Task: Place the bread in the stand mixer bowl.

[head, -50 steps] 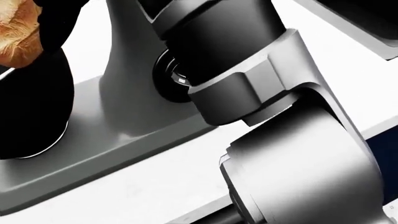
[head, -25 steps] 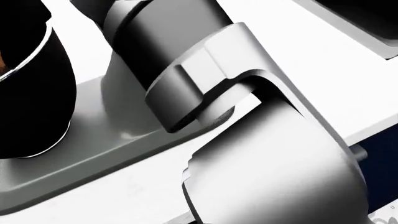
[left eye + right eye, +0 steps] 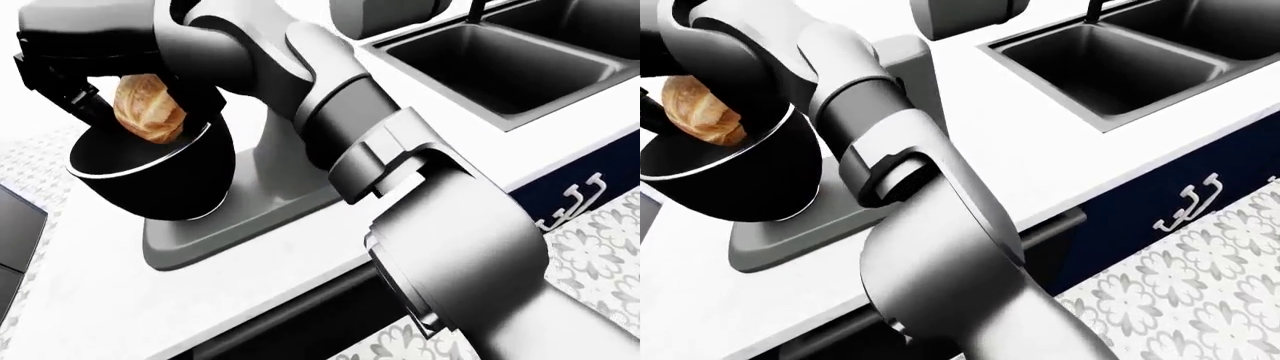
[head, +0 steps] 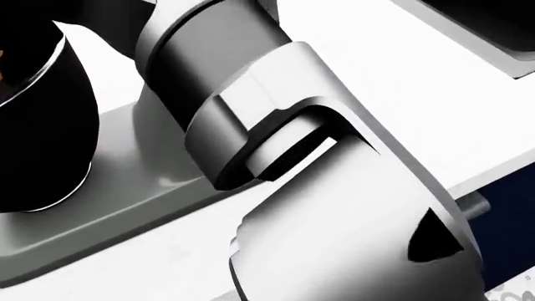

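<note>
- Bread (image 3: 148, 111): golden brown crust, paler tan streaks.
- Stand mixer bowl (image 3: 160, 176): black, thin bright rim line.
- Stand mixer base (image 3: 255, 206): plain grey.
- Right arm (image 3: 450, 247): light grey shell at the near segment, dark grey to black toward the hand (image 3: 60, 56).
- Countertop (image 3: 1020, 142): white.
- Sink (image 3: 1110, 64): dark grey basin.
- Cabinet front (image 3: 1200, 172): navy blue, silver handles (image 3: 1188, 201).
- Floor (image 3: 1200, 292): pale grey tile with white floral pattern.
</note>
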Tool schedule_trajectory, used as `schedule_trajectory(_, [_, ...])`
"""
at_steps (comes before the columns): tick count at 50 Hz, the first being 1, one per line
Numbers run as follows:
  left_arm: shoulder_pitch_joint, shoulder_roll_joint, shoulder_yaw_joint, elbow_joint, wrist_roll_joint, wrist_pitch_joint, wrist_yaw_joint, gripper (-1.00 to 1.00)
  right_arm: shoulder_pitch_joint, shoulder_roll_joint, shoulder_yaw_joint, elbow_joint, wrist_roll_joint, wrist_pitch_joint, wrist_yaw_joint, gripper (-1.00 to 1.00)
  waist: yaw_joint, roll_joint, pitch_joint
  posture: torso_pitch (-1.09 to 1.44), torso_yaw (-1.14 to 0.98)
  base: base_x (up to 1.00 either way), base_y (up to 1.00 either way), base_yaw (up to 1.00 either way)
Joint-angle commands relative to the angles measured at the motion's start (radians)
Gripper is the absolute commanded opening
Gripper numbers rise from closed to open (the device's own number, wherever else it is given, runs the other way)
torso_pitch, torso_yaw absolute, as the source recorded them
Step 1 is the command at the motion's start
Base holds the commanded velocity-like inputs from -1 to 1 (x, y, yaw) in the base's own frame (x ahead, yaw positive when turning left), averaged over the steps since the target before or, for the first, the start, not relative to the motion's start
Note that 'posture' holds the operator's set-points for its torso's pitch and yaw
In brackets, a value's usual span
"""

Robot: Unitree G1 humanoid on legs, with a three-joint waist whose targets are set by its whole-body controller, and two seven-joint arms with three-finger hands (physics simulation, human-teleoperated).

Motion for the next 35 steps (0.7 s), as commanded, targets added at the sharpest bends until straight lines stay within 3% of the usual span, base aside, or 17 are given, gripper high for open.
schedule_trajectory(1, [-0.013, 0.031, 0.024, -0.019, 0.000, -0.029, -0.004, 1.00, -0.032, -0.006, -0.016, -0.028, 0.004, 0.016, -0.040, -1.00, 0.000, 0.013, -0.023, 0.00, 0.00, 0.00, 0.00, 0.00])
schedule_trajectory(7, [-0.010, 0.028, 0.024, -0.020, -0.002, -0.028, -0.002, 1.00, -0.029, -0.007, -0.008, 0.004, -0.058, 0.006, -0.168, -1.00, 0.004, 0.011, -0.023, 0.00, 0.00, 0.00, 0.00, 0.00])
schedule_trajectory(26, [0.002, 0.028, 0.042, -0.015, -0.007, -0.027, -0.008, 1.00, -0.018, 0.024, -0.015, 0.023, -0.130, 0.028, -0.289, -1.00, 0.012, 0.004, -0.022, 0.00, 0.00, 0.00, 0.00, 0.00])
schedule_trajectory(35, [0.006, 0.028, 0.048, -0.005, -0.002, -0.031, -0.017, 1.00, -0.008, 0.029, -0.007, 0.035, -0.190, 0.053, -0.404, -1.00, 0.016, 0.001, -0.023, 0.00, 0.00, 0.00, 0.00, 0.00])
